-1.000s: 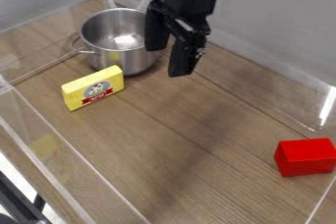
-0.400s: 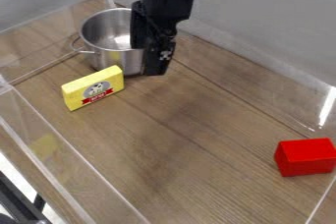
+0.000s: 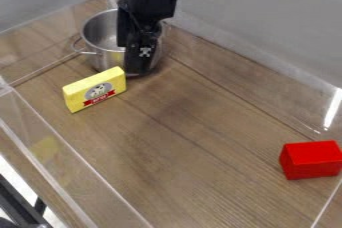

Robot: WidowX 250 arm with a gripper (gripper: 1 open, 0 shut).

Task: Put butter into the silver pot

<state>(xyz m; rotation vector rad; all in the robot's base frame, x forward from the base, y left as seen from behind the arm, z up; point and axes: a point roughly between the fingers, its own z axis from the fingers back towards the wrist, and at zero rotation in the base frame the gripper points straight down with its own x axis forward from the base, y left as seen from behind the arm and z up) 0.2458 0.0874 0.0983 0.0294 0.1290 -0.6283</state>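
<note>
Hand (image 3: 138,56) empty, fingers parted — over the front of the silver pot.

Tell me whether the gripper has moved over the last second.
Yes. The gripper has shifted left, toward the butter, now overlapping the silver pot in view; both objects stayed put.

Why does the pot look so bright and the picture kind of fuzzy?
In the camera view, the silver pot is shiny steel, so its rim and inside bounce light back; the whole picture is small and soft, so the label on the butter blurs; the gripper looks dark against the pot.
</note>
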